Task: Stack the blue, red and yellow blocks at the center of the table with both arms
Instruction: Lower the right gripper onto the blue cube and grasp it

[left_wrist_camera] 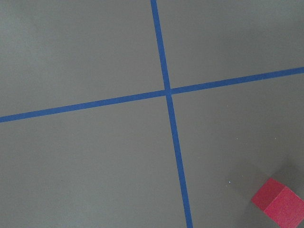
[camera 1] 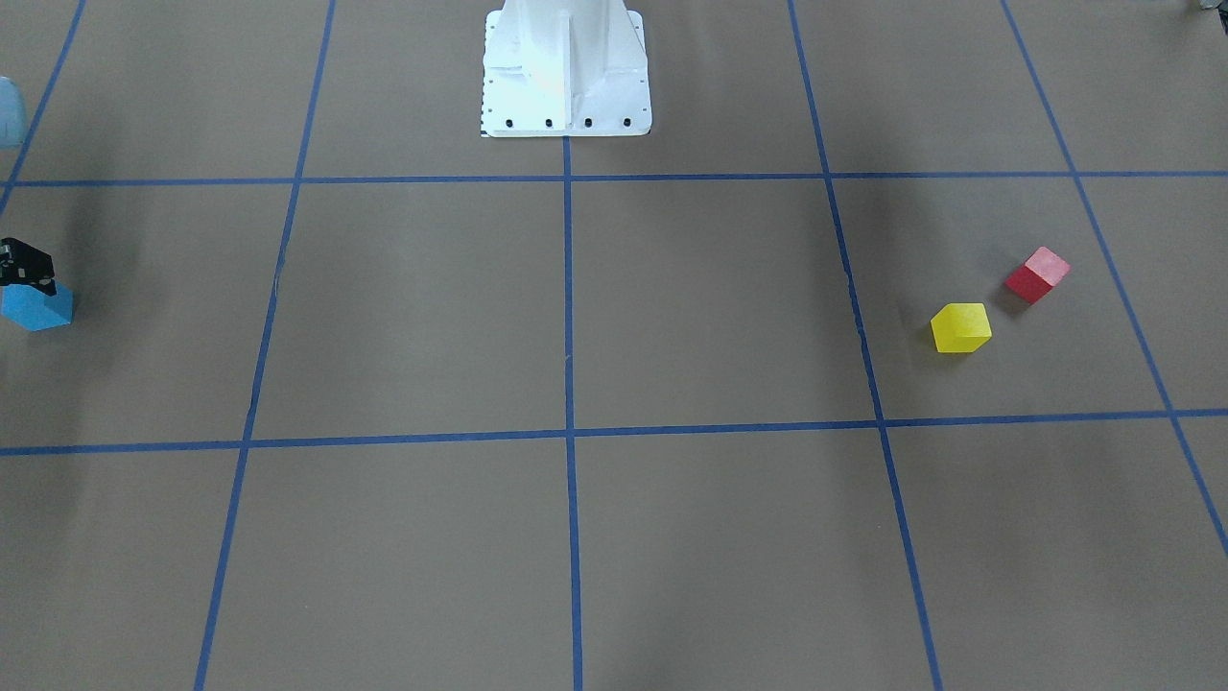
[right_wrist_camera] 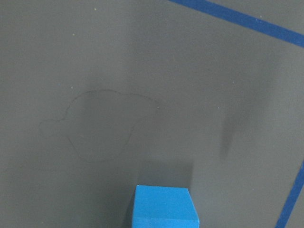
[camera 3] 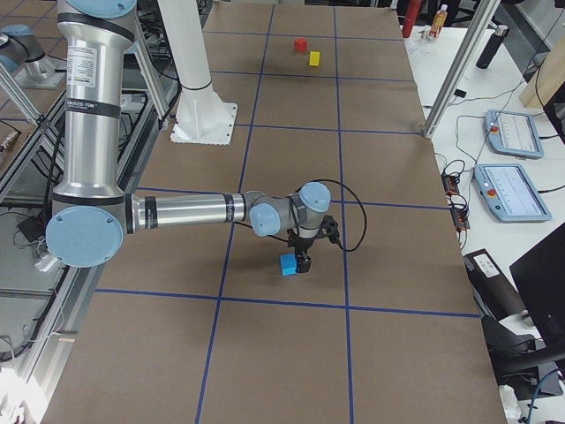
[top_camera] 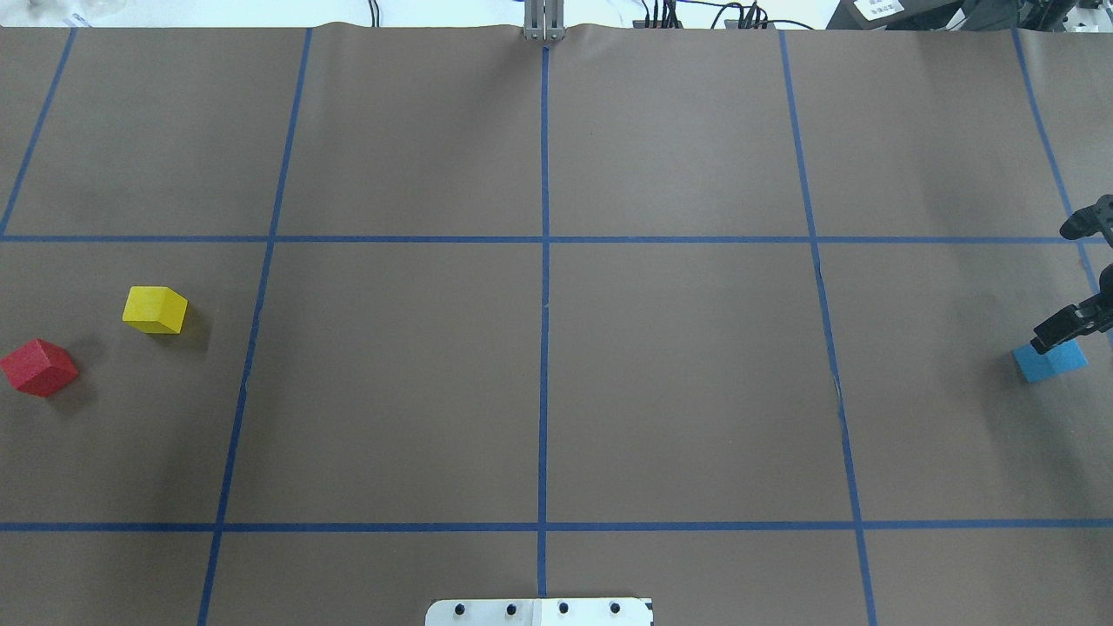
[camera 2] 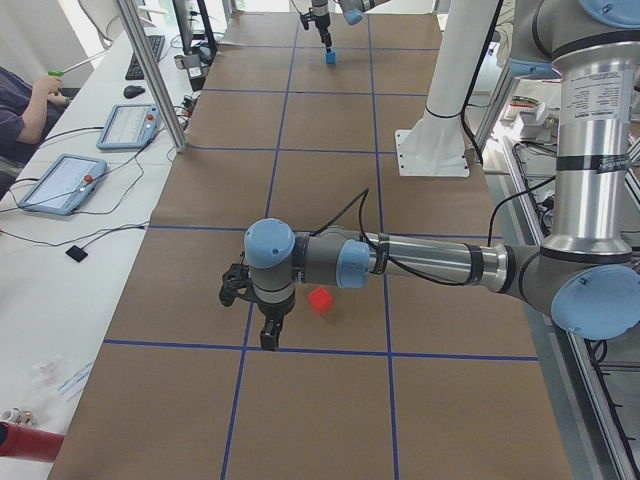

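Note:
The blue block (top_camera: 1052,361) lies at the table's far right edge, also seen low in the right wrist view (right_wrist_camera: 164,205). My right gripper (top_camera: 1071,280) hovers just over and beside it with its fingers spread, holding nothing; one finger (camera 1: 26,265) shows right above the block (camera 1: 38,309). The red block (top_camera: 39,367) and yellow block (top_camera: 155,309) lie apart at the far left. My left gripper (camera 2: 250,318) hangs high beside the red block (camera 2: 320,300), not touching; I cannot tell if it is open. The red block sits in the left wrist view's corner (left_wrist_camera: 280,205).
The white robot base (top_camera: 539,611) stands at the table's near middle edge. Blue tape lines (top_camera: 544,304) mark a grid on the brown table cover. Tablets (camera 2: 62,182) and an operator sit along the far side of the table.

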You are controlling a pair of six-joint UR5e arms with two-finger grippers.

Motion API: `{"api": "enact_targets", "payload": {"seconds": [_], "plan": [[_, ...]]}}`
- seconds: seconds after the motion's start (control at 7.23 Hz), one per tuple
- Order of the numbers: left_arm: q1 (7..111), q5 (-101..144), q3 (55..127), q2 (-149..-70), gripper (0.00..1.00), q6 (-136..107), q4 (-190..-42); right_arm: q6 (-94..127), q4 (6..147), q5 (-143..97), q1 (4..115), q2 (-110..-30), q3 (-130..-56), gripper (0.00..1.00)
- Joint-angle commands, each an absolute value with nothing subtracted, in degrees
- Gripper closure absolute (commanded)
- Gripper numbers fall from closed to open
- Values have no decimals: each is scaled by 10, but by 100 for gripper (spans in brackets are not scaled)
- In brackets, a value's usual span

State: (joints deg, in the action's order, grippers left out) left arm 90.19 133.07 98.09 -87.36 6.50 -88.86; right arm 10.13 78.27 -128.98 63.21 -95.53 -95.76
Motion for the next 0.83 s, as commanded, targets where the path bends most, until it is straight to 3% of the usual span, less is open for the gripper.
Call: {"api": "enact_targets", "payload": {"seconds": [0.0, 0.14, 0.28, 0.42, 0.69], "plan": [[902, 1331, 982, -875, 0, 65, -889, 100, 782, -1292, 622, -955, -939, 1], [902, 1331, 982, -875, 0, 65, -889, 106, 783, -1294, 621, -953, -938, 25], [902, 1331, 983, -875, 0, 65, -889, 106, 784, -1294, 619, -951, -937, 58], [902, 1331, 983, -875, 0, 65, -889, 105, 784, -1294, 619, -948, -936, 100], [902, 1331, 982, -875, 0, 65, -889, 105, 801, -1308, 621, -941, -981, 100]]}}
